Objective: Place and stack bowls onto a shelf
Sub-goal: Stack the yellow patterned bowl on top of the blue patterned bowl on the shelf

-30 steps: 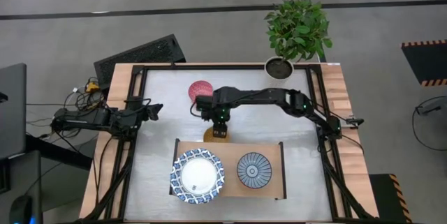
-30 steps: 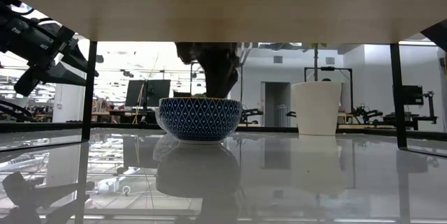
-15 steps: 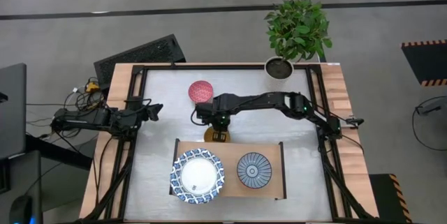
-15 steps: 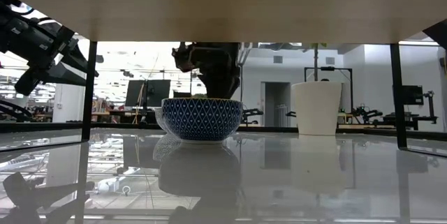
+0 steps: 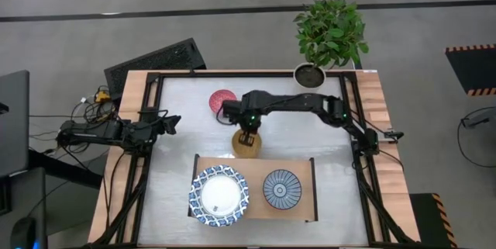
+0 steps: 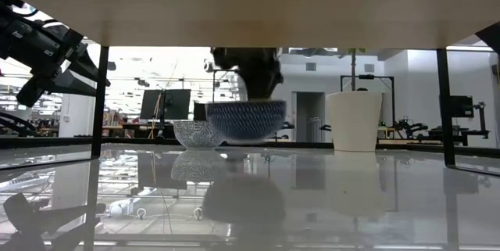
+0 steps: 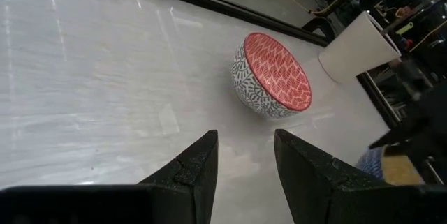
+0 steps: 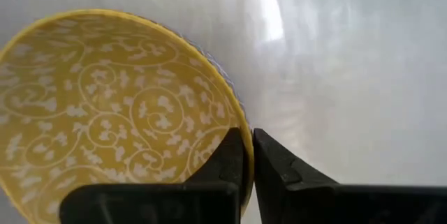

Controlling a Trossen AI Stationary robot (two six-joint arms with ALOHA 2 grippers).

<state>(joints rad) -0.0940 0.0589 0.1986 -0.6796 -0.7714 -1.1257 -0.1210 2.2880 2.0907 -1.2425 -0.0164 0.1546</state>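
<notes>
Pinching yellow bowl [image 8: 119, 105] rim, jaws closed.

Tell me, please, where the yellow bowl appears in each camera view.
High view: yellow bowl at centre, under the right pincer.
Low view: centre, lifted off the table.
Left wrist view: small part at the right edge.
Right wrist view: fills the left.
Shared landmark: pink-red bowl.

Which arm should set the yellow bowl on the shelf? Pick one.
Right. Its gripper is already shut on the yellow bowl, lifted off the table beside the shelf. The left gripper waits at the table's left edge.
</notes>
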